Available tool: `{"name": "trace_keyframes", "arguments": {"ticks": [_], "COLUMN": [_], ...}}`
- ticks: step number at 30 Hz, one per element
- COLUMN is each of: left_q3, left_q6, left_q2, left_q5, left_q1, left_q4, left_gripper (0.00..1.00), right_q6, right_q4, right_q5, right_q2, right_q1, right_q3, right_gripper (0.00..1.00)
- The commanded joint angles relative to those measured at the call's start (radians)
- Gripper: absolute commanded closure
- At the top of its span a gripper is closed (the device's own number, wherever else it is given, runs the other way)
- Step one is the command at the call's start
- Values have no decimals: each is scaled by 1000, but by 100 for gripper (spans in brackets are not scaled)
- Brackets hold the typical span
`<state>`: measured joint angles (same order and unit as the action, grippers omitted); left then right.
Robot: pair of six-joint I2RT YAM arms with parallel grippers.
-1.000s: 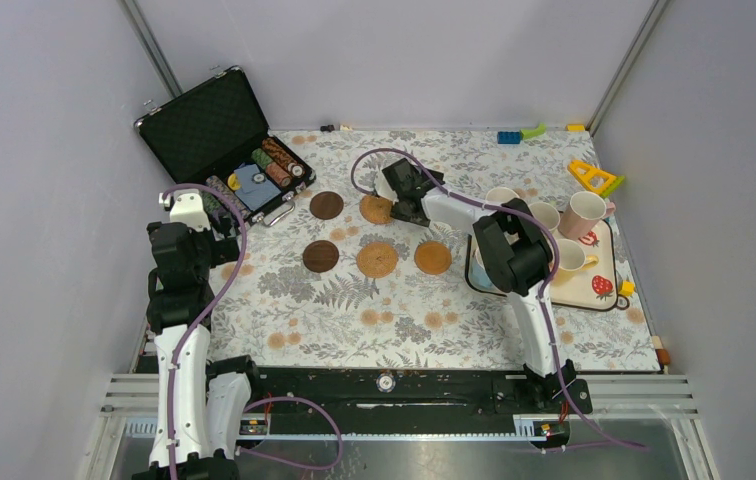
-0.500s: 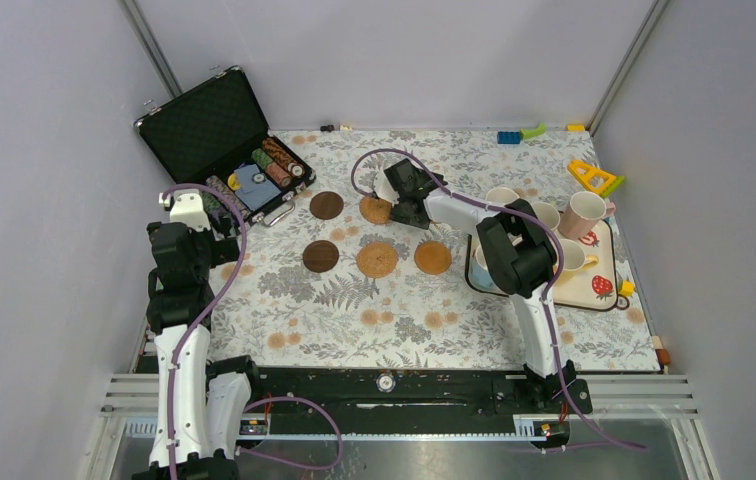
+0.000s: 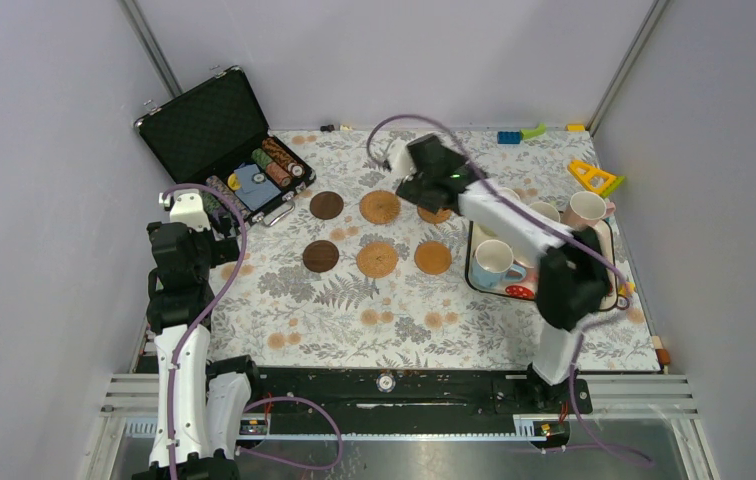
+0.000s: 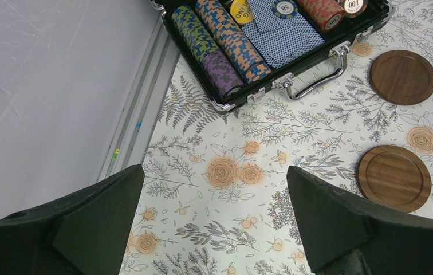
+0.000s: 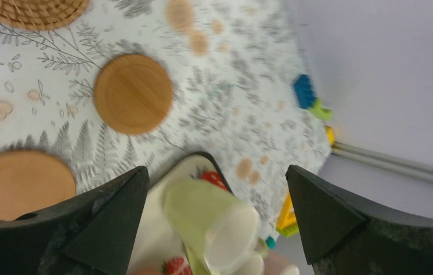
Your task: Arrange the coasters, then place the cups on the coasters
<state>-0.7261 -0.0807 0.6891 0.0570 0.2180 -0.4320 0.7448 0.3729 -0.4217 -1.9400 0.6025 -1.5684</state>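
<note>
Six coasters lie in two rows on the floral cloth. Dark wood ones (image 3: 326, 205) (image 3: 320, 256) are at the left, woven ones (image 3: 380, 207) (image 3: 377, 259) in the middle, and a cork one (image 3: 433, 257) at the front right. My right gripper (image 3: 426, 195) partly covers the back cork coaster (image 3: 437, 215). It hangs open (image 5: 215, 172), empty, above the tray corner and a blurred pale green cup (image 5: 208, 220). The blue cup (image 3: 494, 262) and pink cup (image 3: 586, 208) stand on the tray (image 3: 539, 292). My left gripper (image 3: 216, 222) is open (image 4: 214, 171) over bare cloth.
An open black poker-chip case (image 3: 224, 140) sits at the back left, close to my left gripper. Yellow and green toy blocks (image 3: 594, 178) and a blue-green block (image 3: 519, 134) lie near the back right wall. Grey walls close in both sides.
My right arm has swung right and back, leaving the back woven coaster fully uncovered and now hovering by the tray's back-left corner. The blue cup is now uncovered. The left arm has not moved.
</note>
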Motion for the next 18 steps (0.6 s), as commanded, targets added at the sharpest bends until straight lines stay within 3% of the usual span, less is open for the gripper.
{"name": "trace_keyframes", "arguments": {"ticks": [1,9,15,16,18], "left_q3": [-7,-14,-23,-26,-26], "left_q6": [-2,2,7,10,10], "left_q2": [-15,-23,-5,7,14], "left_q5": [-11,0,-25,-24,-27], "left_q1": [6,6,6,6,6], "left_q4": [28,21,14,10,10], "left_gripper": [1,1,1,1,1], "right_q6": [-117,-137,-43,40,127], "right_q4": [130,342,479,515,551], "right_q5": [144,231,389,472,526], "right_q2": [416,910,1122,1152,1148], "right_q1": [-31,-165,-528,-682,-784], "right_q3": [102,516,659,700,715], "right_gripper": [2,2,2,2,2]}}
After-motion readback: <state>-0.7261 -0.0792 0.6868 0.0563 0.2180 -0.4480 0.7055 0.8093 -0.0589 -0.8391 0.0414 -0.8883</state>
